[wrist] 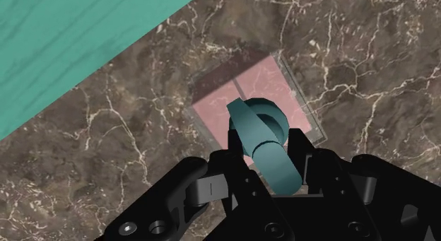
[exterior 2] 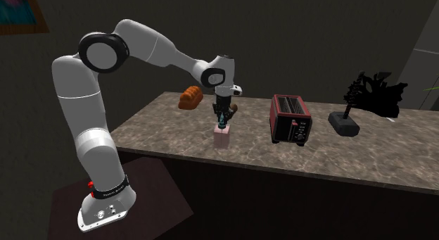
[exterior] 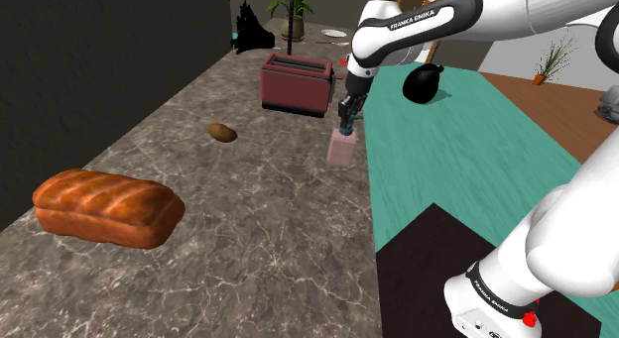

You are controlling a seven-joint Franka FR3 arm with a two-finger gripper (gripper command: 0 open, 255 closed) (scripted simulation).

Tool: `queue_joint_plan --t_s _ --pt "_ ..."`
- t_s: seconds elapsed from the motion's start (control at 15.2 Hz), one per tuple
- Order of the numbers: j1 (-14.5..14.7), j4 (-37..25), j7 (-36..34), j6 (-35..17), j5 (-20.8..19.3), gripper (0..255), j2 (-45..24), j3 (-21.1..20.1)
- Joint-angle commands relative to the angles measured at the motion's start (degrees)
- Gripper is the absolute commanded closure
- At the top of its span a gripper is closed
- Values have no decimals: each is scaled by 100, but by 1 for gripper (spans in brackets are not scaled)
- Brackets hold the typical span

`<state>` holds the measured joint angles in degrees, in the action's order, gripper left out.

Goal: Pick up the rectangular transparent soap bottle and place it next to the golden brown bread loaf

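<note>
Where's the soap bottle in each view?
Shoulder view: soap bottle at centre, below and right of the red toaster.
Second exterior view: soap bottle at centre, left of the red toaster.
Wrist view: soap bottle at centre, seen from above.
Shared landmark: the gripper, directly above it.

"FRANKA EMIKA" — white letters on black band [exterior: 408,22] of arm [exterior: 516,9] — other markings unreadable.

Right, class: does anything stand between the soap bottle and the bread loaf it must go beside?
Nothing visible does. Bare marbled counter runs from the soap bottle to the bread loaf; the potato lies off that line.
</note>
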<state>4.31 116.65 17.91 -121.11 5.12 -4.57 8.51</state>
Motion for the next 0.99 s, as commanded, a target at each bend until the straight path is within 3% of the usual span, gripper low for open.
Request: queue_joint_plan --t_s 0.0,0.92 --pt "1 -103 -19 146 -16 255 43 1" --pt "3 -856 -122 1174 -99 255 326 6"
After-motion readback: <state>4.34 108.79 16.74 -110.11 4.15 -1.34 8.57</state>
